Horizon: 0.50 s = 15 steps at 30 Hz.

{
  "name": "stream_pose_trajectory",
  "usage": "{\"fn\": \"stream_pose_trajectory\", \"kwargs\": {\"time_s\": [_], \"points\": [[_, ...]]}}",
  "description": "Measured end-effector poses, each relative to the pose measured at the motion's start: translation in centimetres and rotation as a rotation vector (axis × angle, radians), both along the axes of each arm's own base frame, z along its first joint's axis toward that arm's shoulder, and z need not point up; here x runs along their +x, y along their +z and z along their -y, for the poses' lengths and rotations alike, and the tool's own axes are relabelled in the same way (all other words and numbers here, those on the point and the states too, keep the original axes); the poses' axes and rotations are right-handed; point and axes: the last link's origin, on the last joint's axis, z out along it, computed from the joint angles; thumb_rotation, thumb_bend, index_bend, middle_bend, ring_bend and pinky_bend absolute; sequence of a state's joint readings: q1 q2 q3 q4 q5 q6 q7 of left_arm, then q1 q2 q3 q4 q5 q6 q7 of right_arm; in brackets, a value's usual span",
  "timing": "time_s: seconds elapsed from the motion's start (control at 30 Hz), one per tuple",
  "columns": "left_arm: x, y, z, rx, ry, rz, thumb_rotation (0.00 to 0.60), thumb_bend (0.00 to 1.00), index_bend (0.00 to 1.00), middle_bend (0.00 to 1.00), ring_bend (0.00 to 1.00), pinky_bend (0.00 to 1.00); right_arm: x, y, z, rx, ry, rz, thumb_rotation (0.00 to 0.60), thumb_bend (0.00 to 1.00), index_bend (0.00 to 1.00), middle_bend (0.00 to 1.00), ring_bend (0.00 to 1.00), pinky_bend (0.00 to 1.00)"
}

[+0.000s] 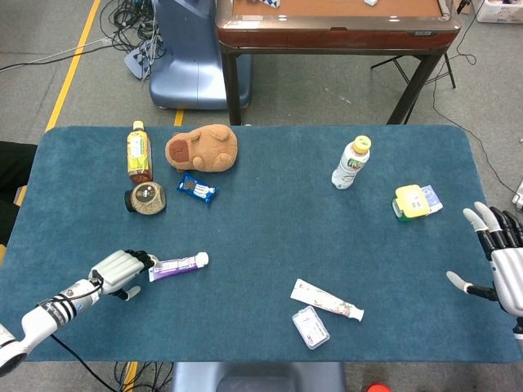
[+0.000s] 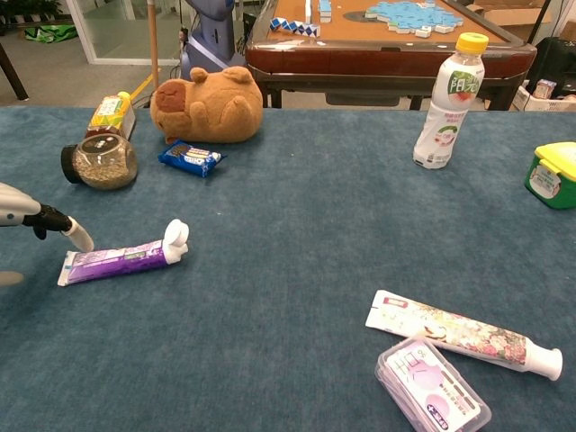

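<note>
No brand name reads clearly on anything here: the purple tube (image 2: pixel 121 260) carries only pale print too small to make out, and the bottle (image 2: pixel 447 102) with a yellow cap, far right, shows a green-and-white label with characters I cannot read. The purple tube is slim, with a violet body, a flat crimped tail and a white cap, and it lies flat on the blue table (image 1: pixel 270 212) at the near left, running left to right with the cap pointing right. The left hand (image 1: pixel 121 270) sits just left of the tube's crimped end, its fingers spread and holding nothing; in the chest view one fingertip (image 2: pixel 79 236) hangs close above that end, and I cannot tell whether it touches. The right hand (image 1: pixel 500 263) hovers at the table's near right edge, fingers apart and empty, well apart from the tube. A flowered white tube (image 1: pixel 326 300) and a clear case (image 1: pixel 310 327) lie near the middle front.
</note>
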State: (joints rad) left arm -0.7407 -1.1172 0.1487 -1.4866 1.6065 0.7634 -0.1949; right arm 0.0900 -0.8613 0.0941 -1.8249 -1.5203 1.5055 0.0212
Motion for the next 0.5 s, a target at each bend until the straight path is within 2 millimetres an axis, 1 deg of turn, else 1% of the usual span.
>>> {"fn": "stream_pose_trajectory", "kwargs": {"time_s": [0.13,0.2,0.33,0.5], "points": [[0.0,0.5,0.2,0.113,0.018,0.065,0.6,0.39,0.18,0.18,0.14,0.19,0.0,-0.1,0.1,0.007,0.003,0.002,0.6,0.01,0.0,0.05,0.0,0.0],[0.0,0.5,0.3,0.166,0.04,0.102,0.6,0.38,0.19,0.2,0.15,0.19,-0.1,-0.2,0.1,0.007,0.004,0.003,0.6,0.01,0.0,0.05,0.0,0.0],[0.5,-0.6,0.8,0.232,0.077,0.151,0.6,0.33,0.22,0.23,0.18,0.19,-0.2,-0.1,-0.1,0.006,0.001,0.006,0.6,0.01,0.0,0.05,0.0,0.0],[1.4,-2.4,1.4,0.258,0.087,0.178,0.6,0.28,0.23,0.25,0.18,0.19,-0.5,0.2,-0.4,-0.003,-0.011,0.008,0.6,0.01,0.0,0.05,0.0,0.0]]}}
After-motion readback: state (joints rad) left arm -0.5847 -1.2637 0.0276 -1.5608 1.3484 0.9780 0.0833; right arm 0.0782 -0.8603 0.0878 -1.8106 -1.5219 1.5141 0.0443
